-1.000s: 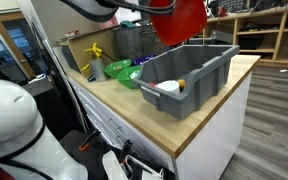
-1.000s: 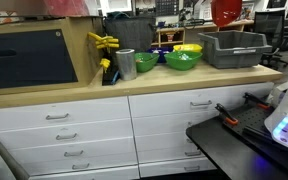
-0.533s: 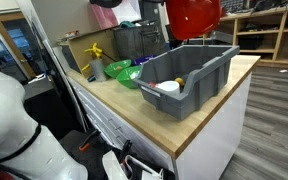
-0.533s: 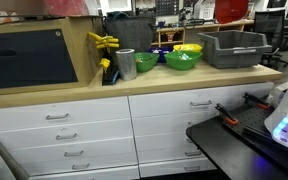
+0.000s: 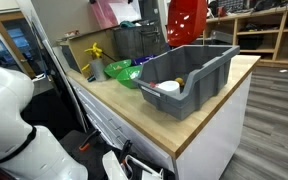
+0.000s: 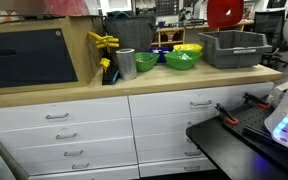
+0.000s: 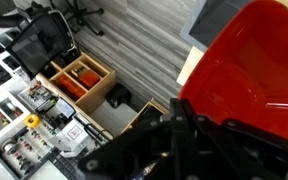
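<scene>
red bowl (image 5: 187, 20): glossy smooth plastic | grey bin (image 5: 199, 75): matt plastic | worktop (image 5: 224, 105): smooth pale wood | green bowl (image 6: 182, 60): shiny plastic | drawer handles (image 6: 59, 117): metal

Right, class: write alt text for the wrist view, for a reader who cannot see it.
The dark gripper clamps the edge of a red bowl, held high above a grey wood-plank floor. Below stand open wooden shelves with orange bins and a black office chair.
</scene>
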`<state>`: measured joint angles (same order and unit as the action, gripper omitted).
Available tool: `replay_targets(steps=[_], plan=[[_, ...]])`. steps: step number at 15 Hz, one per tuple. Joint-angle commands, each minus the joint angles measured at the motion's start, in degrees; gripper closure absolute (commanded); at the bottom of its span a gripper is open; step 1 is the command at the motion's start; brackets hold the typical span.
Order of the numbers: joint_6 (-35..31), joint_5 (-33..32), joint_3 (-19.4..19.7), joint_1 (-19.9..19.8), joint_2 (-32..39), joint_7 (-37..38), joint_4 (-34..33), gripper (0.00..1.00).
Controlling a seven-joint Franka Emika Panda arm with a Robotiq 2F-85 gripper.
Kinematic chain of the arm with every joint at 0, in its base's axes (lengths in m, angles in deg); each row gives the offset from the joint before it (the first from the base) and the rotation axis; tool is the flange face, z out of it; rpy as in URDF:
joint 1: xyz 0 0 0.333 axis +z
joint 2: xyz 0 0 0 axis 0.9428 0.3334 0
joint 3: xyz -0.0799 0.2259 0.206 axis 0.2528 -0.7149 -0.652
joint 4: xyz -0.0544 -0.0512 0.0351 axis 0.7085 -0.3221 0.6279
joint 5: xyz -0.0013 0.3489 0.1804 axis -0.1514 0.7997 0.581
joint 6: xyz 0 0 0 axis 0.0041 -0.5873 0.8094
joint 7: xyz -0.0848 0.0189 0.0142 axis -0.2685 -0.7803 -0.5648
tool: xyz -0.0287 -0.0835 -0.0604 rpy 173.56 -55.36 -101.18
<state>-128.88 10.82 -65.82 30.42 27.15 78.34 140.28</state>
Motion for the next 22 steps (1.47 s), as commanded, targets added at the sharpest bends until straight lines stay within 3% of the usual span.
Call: replay_targets(steps=[1, 5, 9, 16, 22], plan=[[10.9, -0.9, 1.7, 7.7, 0.1, 8.6, -3.3, 0.99], [18.6, -0.2, 5.1, 16.6, -0.1, 13.9, -4.7, 0.99], [22.7, 0.8, 6.8, 22.5, -0.7, 16.8, -4.8, 0.99], [31.4, 8.1, 7.3, 29.0, -0.8, 17.0, -4.8, 0.99], [34.2, 13.0, 7.1, 31.8, -0.8, 18.0, -5.0, 0.99]])
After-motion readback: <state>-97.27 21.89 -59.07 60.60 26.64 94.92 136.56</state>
